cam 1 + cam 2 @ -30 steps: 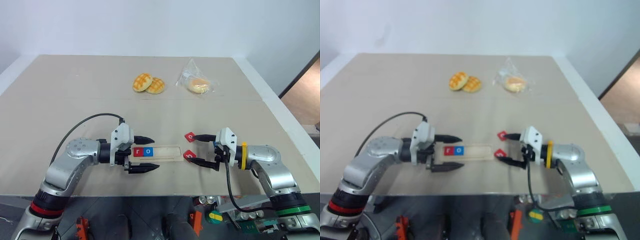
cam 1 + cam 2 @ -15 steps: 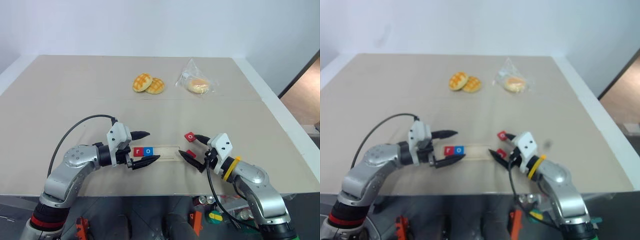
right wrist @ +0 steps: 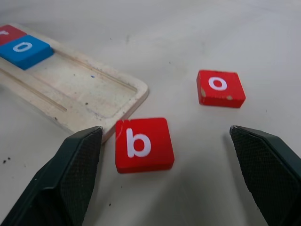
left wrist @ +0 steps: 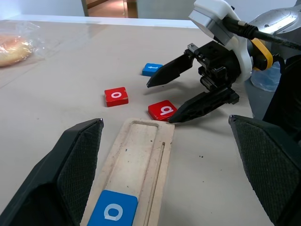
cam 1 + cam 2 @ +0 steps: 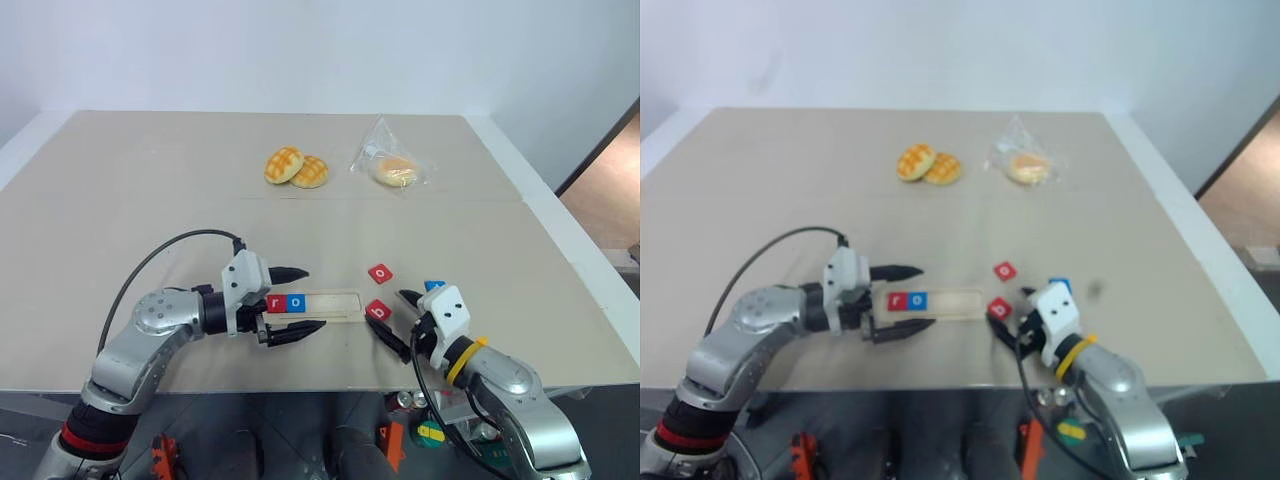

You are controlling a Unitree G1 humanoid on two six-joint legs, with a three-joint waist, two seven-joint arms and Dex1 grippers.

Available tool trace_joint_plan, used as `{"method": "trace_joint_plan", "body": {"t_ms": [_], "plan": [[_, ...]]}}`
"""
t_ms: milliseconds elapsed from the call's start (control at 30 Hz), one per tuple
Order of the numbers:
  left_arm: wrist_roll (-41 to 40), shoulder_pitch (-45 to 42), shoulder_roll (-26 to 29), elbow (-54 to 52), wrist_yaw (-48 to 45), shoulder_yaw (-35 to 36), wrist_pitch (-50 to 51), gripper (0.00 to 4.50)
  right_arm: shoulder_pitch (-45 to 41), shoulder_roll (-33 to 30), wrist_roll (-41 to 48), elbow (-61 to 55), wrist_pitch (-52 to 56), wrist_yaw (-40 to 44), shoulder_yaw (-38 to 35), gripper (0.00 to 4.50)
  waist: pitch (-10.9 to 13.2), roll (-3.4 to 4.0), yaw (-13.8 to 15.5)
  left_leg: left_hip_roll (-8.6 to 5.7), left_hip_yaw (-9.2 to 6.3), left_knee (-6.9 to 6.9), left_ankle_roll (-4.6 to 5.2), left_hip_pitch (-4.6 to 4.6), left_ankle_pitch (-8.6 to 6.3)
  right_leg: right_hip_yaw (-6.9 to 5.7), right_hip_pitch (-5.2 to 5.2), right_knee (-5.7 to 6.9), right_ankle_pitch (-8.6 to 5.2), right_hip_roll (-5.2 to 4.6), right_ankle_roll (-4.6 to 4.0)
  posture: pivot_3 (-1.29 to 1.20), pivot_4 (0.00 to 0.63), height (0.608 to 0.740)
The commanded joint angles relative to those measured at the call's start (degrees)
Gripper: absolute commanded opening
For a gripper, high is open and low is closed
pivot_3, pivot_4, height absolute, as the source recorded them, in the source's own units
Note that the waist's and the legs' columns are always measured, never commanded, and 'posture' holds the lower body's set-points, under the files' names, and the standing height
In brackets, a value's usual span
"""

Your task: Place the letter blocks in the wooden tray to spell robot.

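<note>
Right wrist view: tray reads "o"; loose "b", "o".

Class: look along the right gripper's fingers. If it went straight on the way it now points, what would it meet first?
Most likely the red b block, lying on the table between the open fingers of the right gripper; just beyond it comes the end of the wooden tray. Depth is hard to judge.

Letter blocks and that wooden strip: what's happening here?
The wooden tray holds a red r and a blue o. The left pincer sits open around that end. The right pincer is open, lined up on the red b. The red o and a blue tile lie loose nearby.
</note>
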Motion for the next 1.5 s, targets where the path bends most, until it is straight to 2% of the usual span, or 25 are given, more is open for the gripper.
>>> {"method": "trace_joint_plan", "body": {"t_ms": [33,100,133,200,433,667,867,1067,1300,1500], "plan": [[-0.24,-0.63,0.32,-1.51,0.39,0.01,-0.54,4.44,0.1,0.14,-0.02,-0.96,-1.09,-0.3,-0.59,4.5,0.0,0.0,-0.01,0.01,0.0,0.0,0.0,0.0,0.0,0.0,0.0,0.0,0.0,0.0,0.01,0.0,0.15,0.74],[-0.18,-0.62,0.39,-1.65,0.68,-0.03,-0.49,4.44,0.39,0.05,-0.04,-0.56,-1.33,-0.08,-0.44,4.5,0.0,0.0,-0.01,0.01,-0.02,0.0,0.0,0.0,0.0,-0.02,0.0,0.0,0.0,0.01,0.01,0.0,0.15,0.74],[-0.18,-0.59,0.41,-1.78,0.9,-0.01,-0.37,4.49,0.63,0.1,0.24,-0.39,-1.37,0.18,-0.42,4.24,0.0,0.0,0.0,0.01,-0.03,0.0,0.0,0.0,0.0,-0.03,0.0,0.0,0.0,0.01,0.0,0.0,0.15,0.74],[-0.23,-0.45,0.42,-2.03,1.23,-0.03,-0.16,4.5,1.13,0.08,0.31,-0.15,-1.59,0.43,-0.29,3.66,0.0,0.0,0.0,0.01,-0.05,0.0,0.0,0.0,0.0,-0.04,0.0,0.0,-0.01,0.01,-0.02,0.0,0.15,0.74],[-0.39,-0.26,0.59,-2.35,2.16,-0.32,0.35,4.5,1.79,0.32,0.26,0.22,-2.28,0.6,-0.2,1.21,0.0,0.0,0.0,0.01,-0.01,0.0,0.0,0.0,0.0,-0.01,0.0,0.0,-0.01,0.0,-0.01,0.0,0.15,0.74],[-0.23,-0.09,0.7,-2.12,2.63,-1.1,0.48,4.5,2.98,1.98,-0.41,-3.57,-0.74,-3.05,-0.95,1.16,0.0,0.0,0.01,0.02,-0.05,-0.01,0.0,0.0,0.0,-0.04,0.0,0.0,-0.01,0.01,-0.02,0.0,0.15,0.74],[2.52,-0.25,-0.17,-0.68,4.65,-1.49,-1.66,4.5,7.04,9.88,-4.17,-15.9,13.81,-17.97,-0.3,1.16,-0.01,0.01,0.02,0.2,-0.13,-0.06,-0.02,-0.03,-0.01,-0.08,-0.05,0.01,-0.06,0.02,-0.1,0.0,0.15,0.74],[3.5,-0.8,-0.51,0.29,4.51,-2.08,-2.4,4.5,6.55,14.41,-7.51,-20.26,22.45,-25.36,1.65,1.16,-0.01,0.01,0.02,0.22,-0.12,-0.04,-0.03,-0.01,-0.01,0.0,-0.07,0.0,-0.06,-0.02,-0.12,0.0,0.15,0.74],[4.66,-1.76,-0.78,1.91,4.06,-2.71,-3.87,4.5,6.84,21.07,-10.11,-22.45,26.44,-32.64,0.12,1.16,-0.02,0.0,0.02,0.23,-0.1,-0.05,-0.04,-0.05,-0.02,-0.06,-0.09,-0.01,-0.08,-0.01,-0.15,0.0,0.15,0.74],[4.76,-2.04,-0.81,2.51,3.9,-2.68,-4.35,4.5,7.04,23.99,-10.81,-22.98,24.84,-34.19,0.29,1.16,-0.02,0.01,0.01,0.23,-0.11,-0.06,-0.05,-0.14,-0.02,-0.05,-0.17,-0.01,-0.09,-0.01,-0.15,0.0,0.15,0.74]]}}
